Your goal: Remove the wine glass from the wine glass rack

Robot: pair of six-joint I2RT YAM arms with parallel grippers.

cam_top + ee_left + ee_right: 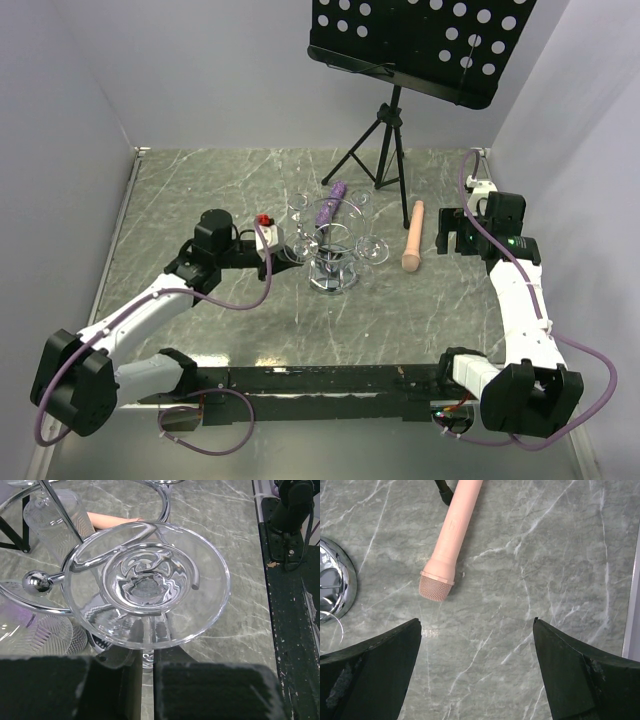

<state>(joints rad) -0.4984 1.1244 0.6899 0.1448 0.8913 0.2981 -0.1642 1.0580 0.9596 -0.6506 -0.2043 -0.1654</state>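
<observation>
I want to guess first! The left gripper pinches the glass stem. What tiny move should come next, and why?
Probably slide the wine glass gently outward, off the wine glass rack's wire loop. The left gripper is shut on the stem, while the glass's foot looks caught in that loop, so it isn't free yet.

Clear wine glass point(147, 582), its round foot caught in a curved wire loop, hangs on the shiny chrome wine glass rack point(333, 272), stem pinched in my left claw point(147, 680). The rack stands upright on its disc base, mid-way across the grey marbled bench point(200, 190), loops ringing its central post.
</observation>
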